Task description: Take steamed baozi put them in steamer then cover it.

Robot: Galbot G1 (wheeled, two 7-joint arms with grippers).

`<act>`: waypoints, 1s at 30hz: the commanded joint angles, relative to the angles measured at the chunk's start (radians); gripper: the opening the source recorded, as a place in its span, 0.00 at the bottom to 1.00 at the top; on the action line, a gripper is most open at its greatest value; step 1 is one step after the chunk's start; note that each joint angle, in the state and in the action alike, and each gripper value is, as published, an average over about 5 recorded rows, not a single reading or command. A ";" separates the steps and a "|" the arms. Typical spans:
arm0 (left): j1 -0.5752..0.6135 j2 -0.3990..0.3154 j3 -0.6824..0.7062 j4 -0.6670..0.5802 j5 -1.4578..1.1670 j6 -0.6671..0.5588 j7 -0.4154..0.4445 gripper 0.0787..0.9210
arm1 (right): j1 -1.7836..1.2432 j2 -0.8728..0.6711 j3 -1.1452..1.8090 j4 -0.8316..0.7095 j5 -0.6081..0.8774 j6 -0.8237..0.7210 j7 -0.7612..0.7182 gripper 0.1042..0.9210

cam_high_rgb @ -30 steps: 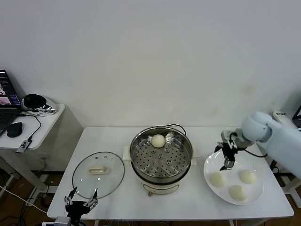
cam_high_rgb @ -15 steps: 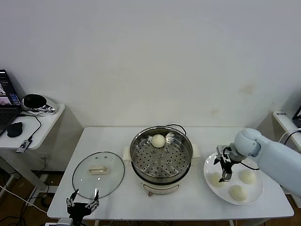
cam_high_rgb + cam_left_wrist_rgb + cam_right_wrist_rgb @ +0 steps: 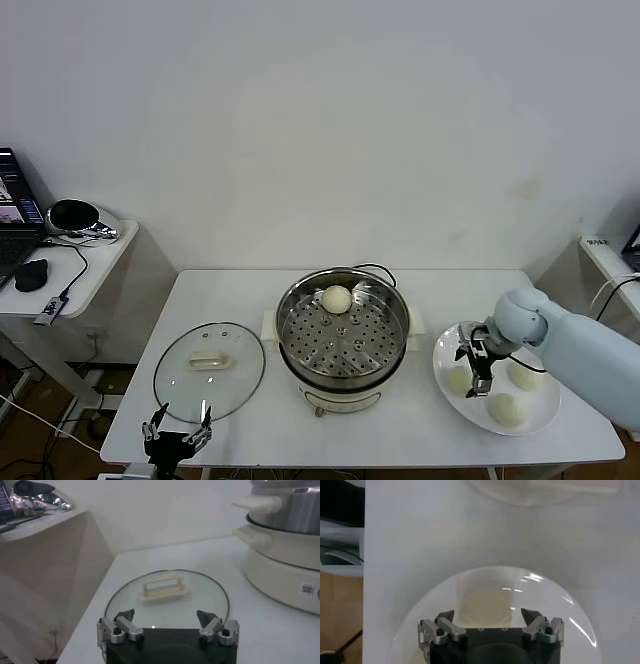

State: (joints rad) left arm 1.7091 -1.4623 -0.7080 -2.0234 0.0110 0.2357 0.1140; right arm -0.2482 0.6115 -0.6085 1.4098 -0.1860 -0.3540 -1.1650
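Observation:
The steamer (image 3: 343, 340) stands mid-table with one steamed baozi (image 3: 337, 298) on its perforated tray. Three more baozi (image 3: 505, 409) lie on a white plate (image 3: 543, 408) to the right. My right gripper (image 3: 476, 371) hangs open low over the plate, its jaws on either side of the baozi (image 3: 487, 601) nearest the steamer, not closed on it. The cover (image 3: 209, 368), handle up, lies flat on the table left of the steamer. At the table's front left corner my left gripper (image 3: 177, 437) waits open, just short of the cover (image 3: 165, 596).
A side table (image 3: 95, 265) with a laptop, mouse and cables stands to the left, off the main table. The steamer's cream base (image 3: 280, 565) and side handle are to the right of the cover. Bare tabletop lies between the steamer and the plate.
My right gripper has dropped and shifted toward the steamer, down over the plate's nearest baozi. The left gripper has sunk slightly at the front edge. Both stayed open.

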 commanded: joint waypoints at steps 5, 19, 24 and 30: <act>-0.001 -0.001 0.001 0.004 -0.001 -0.001 0.003 0.88 | -0.018 0.006 0.011 -0.019 -0.007 0.000 0.016 0.87; -0.003 -0.003 0.005 0.007 0.001 -0.001 0.004 0.88 | 0.002 -0.023 0.041 -0.030 0.036 0.010 0.010 0.63; -0.006 -0.007 0.011 0.007 0.005 -0.001 0.005 0.88 | 0.114 -0.087 0.003 0.012 0.100 0.005 -0.010 0.61; -0.027 -0.008 0.020 0.010 0.008 0.000 0.004 0.88 | 0.463 -0.119 -0.202 0.092 0.240 -0.032 -0.072 0.61</act>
State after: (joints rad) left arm 1.6891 -1.4710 -0.6897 -2.0130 0.0170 0.2347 0.1184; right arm -0.1022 0.5403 -0.6451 1.4359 -0.0784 -0.3648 -1.1926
